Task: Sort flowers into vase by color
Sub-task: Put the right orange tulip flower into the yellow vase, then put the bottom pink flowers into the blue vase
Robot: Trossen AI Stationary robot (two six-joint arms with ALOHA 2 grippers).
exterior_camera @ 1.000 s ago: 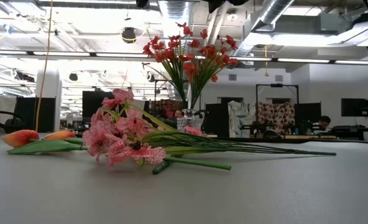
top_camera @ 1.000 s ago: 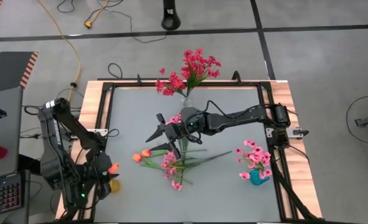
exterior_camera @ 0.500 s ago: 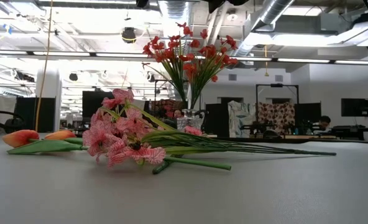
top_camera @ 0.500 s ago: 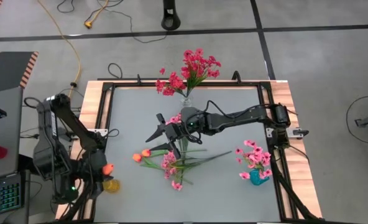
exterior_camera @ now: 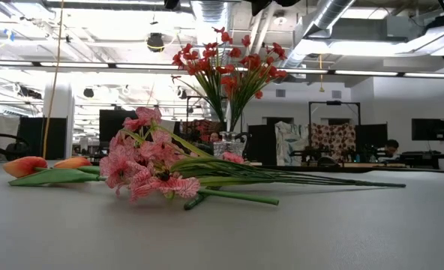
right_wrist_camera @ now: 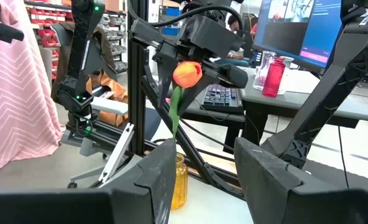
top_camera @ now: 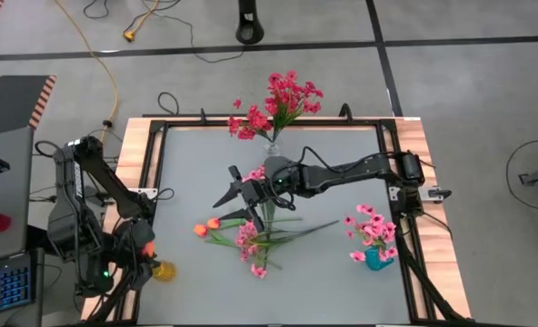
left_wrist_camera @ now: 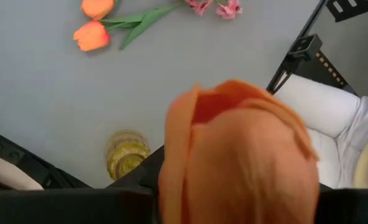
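Observation:
My left gripper (top_camera: 142,251) is at the table's near-left corner, shut on an orange tulip (top_camera: 148,246) just above the small yellow vase (top_camera: 163,270). The tulip's bud (left_wrist_camera: 240,155) fills the left wrist view and hides the fingers. My right gripper (top_camera: 222,209) hangs open over the table's middle, above the loose pile. In that pile two orange tulips (top_camera: 205,226) and pink sprays (top_camera: 249,241) lie flat on the table. Red flowers (top_camera: 283,98) stand in a glass vase (top_camera: 272,148) at the far edge. Pink flowers (top_camera: 371,227) stand in a teal vase (top_camera: 375,259). My left gripper (right_wrist_camera: 204,59) holds the orange tulip near the top of its green stem, just under the bud (right_wrist_camera: 187,73). The stem (right_wrist_camera: 174,115) hangs down below the fingers toward the yellow vase (right_wrist_camera: 180,180). My right finger hides the stem's lower end.
A black frame (top_camera: 155,154) runs around the grey tabletop, with wooden strips (top_camera: 133,150) outside it. Long green stems (exterior_camera: 297,178) from the pile reach across the middle of the table. Cables and a keyboard (top_camera: 1,286) lie off the table's left side.
My left gripper has carried the orange tulip a little toward the table's left edge, uncovering the yellow vase in the high view. The right arm and the pile have stayed still.

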